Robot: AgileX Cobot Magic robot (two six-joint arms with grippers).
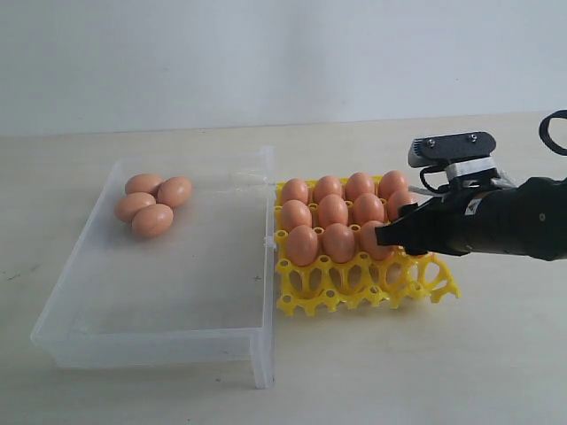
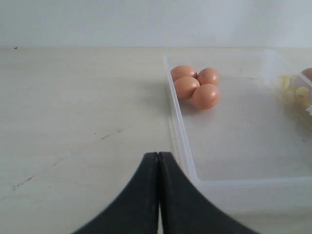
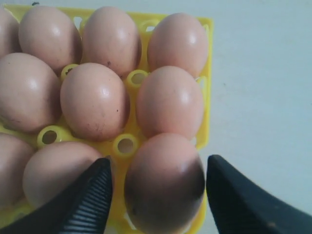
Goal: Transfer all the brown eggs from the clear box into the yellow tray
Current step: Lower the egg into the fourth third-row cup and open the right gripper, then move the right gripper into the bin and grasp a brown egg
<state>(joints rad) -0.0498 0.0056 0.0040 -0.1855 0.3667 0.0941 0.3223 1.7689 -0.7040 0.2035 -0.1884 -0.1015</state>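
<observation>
Several brown eggs (image 1: 151, 205) lie bunched in the far left corner of the clear box (image 1: 159, 341); the left wrist view shows these eggs (image 2: 197, 87) too. Next to the box's right wall is the yellow tray (image 1: 354, 297). Eggs (image 1: 332, 212) fill its three back rows, and the front row of cups is bare. My right gripper (image 1: 390, 235) is at the tray's right side. It stands open around one seated egg (image 3: 163, 183), with a gap on each side. My left gripper (image 2: 158, 155) is shut and empty, above the table beside the box wall (image 2: 180, 131).
The pale table (image 1: 425, 372) spreads around the box and the tray. The box's tall right wall (image 1: 268, 266) stands between the box floor and the tray. My right arm (image 1: 496, 221) reaches in from the right edge.
</observation>
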